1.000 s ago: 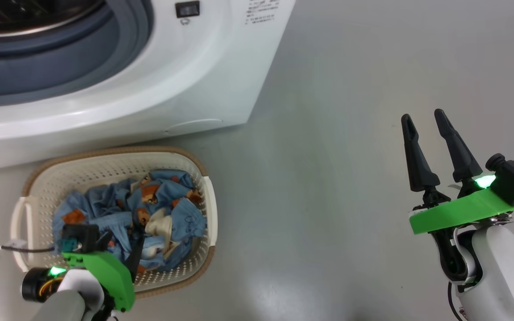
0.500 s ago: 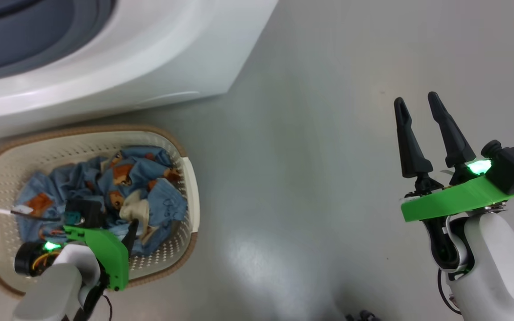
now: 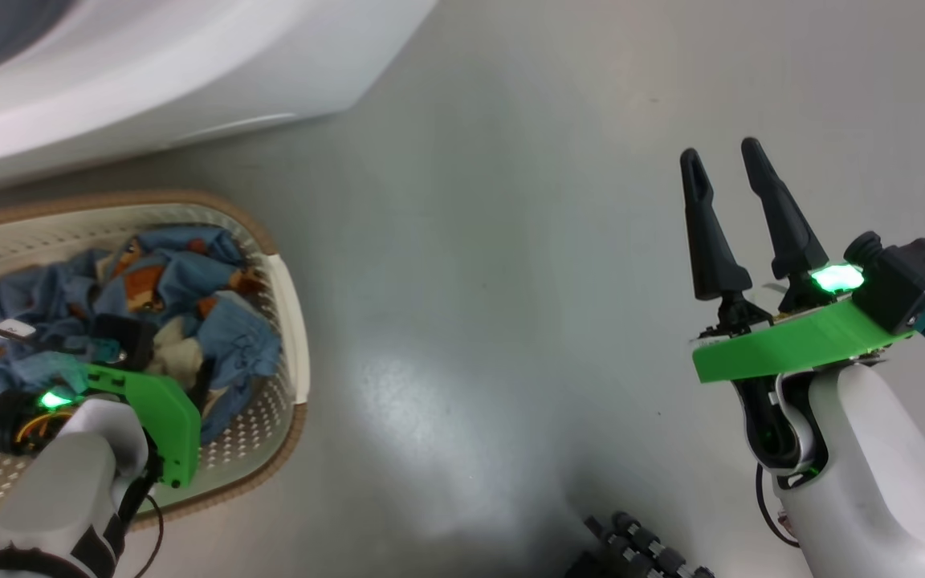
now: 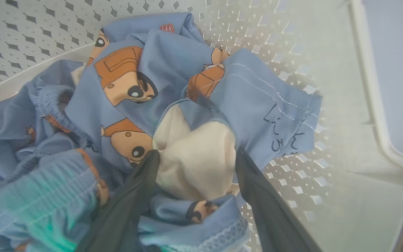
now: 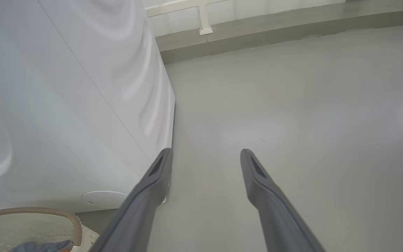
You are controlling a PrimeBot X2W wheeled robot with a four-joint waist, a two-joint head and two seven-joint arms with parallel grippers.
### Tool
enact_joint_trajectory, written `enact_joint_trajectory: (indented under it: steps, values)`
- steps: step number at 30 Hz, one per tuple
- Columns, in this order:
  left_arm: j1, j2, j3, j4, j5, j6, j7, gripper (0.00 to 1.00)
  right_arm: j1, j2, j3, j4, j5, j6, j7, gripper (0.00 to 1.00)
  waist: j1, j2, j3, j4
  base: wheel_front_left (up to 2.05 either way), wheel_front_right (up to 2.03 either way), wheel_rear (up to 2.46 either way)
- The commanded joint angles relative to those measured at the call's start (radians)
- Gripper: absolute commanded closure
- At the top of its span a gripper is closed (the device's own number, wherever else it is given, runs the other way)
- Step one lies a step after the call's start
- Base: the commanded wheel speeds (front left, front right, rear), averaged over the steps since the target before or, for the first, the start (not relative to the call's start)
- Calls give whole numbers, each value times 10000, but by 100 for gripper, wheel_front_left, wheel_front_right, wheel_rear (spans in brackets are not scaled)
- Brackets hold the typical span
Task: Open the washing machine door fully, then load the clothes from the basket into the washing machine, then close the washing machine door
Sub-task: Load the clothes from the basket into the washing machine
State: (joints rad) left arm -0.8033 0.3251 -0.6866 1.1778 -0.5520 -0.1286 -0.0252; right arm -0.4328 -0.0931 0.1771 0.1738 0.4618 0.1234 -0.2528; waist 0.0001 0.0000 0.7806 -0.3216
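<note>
The cream-white basket [image 3: 292, 321] stands on the floor in front of the white washing machine [image 3: 189, 64]. In it lie the light-blue clothes [image 3: 189, 265] with orange bears. My left gripper [image 3: 199, 384] reaches down into the basket. In the left wrist view the left gripper [image 4: 196, 154] is open, its two fingertips standing on either side of a cream-white fold of the clothes [image 4: 173, 70]. My right gripper [image 3: 721, 148] is open over bare floor, far right of the basket. The right gripper [image 5: 205, 151] points along the washing machine's side [image 5: 65, 87]. The washing machine door is almost out of view.
Grey floor [image 3: 495, 281] spreads between the basket and my right arm. A black ribbed part [image 3: 639, 546] shows at the bottom edge. The wall's foot [image 5: 257, 31] runs behind the machine. The basket's brown rim [image 5: 30, 211] lies near the machine's corner.
The head camera has swung, so the machine and basket have slid left and up in the picture. My left gripper has come down toward the clothes. Both grippers remain open.
</note>
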Motion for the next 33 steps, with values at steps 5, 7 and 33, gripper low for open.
enact_joint_trajectory:
  steps: [5, 7, 33]
  values:
    - [-407, 328, 87, 455, -91, -19, 179, 0, 34, 57, 155, -294, -112, 73, -90, 0, -1, 0, 627, -457, 0, 0, 0]
    - [-605, 412, 86, 578, -84, 28, 186, 0, 24, 91, 158, -328, -117, 73, -90, 0, -1, 0, 796, -537, 0, 0, 0]
    - [-1200, 387, 223, 1042, -552, 328, 89, 100, -211, 283, 245, -237, -171, 73, -90, 0, -1, 0, 873, -478, 0, 0, 0]
